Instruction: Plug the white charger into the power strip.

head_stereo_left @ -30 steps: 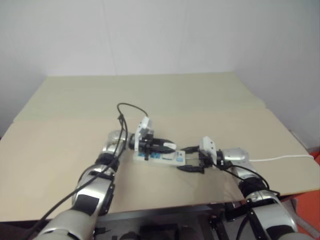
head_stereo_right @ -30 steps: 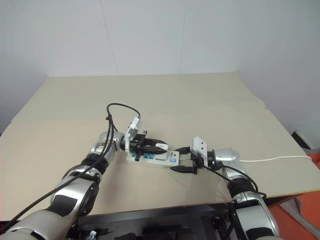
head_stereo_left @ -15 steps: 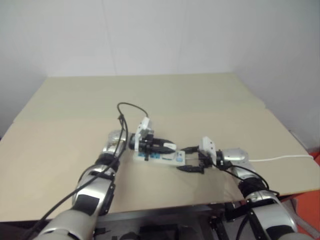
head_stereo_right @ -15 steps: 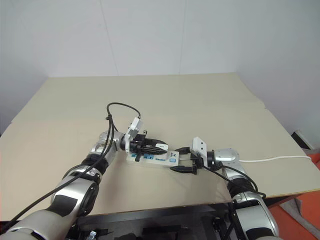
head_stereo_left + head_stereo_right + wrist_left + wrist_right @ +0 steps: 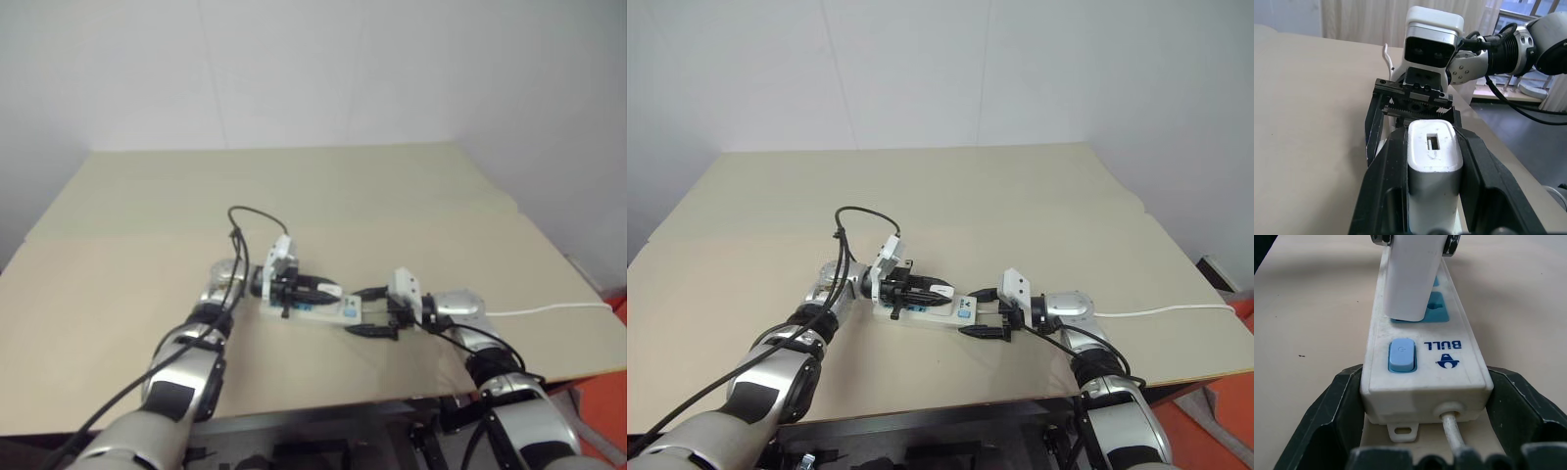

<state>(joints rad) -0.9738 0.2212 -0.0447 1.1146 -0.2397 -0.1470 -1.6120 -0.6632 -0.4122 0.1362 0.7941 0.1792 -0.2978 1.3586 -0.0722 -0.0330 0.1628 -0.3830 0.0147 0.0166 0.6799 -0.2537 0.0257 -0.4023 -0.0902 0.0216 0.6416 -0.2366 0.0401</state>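
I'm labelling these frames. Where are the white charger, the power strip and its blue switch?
white charger (image 5: 1431, 152): left wrist view, its end face beside the slot.
power strip (image 5: 1449, 377): right wrist view, bare white top near the cord end.
blue switch (image 5: 1401, 354): right wrist view, the button's middle.

One table (image 5: 1019, 196), tan-topped. One power strip (image 5: 1422, 367) on it, with one blue switch (image 5: 1401, 354) at its near end and one thin white cord (image 5: 1161, 312) running off to the right. Two blue socket faces show in the right wrist view, partly covered; any others cannot be counted. One white charger (image 5: 1433, 152). Two grippers: the left gripper (image 5: 921, 288) and the right gripper (image 5: 985, 313), each with two black fingers.
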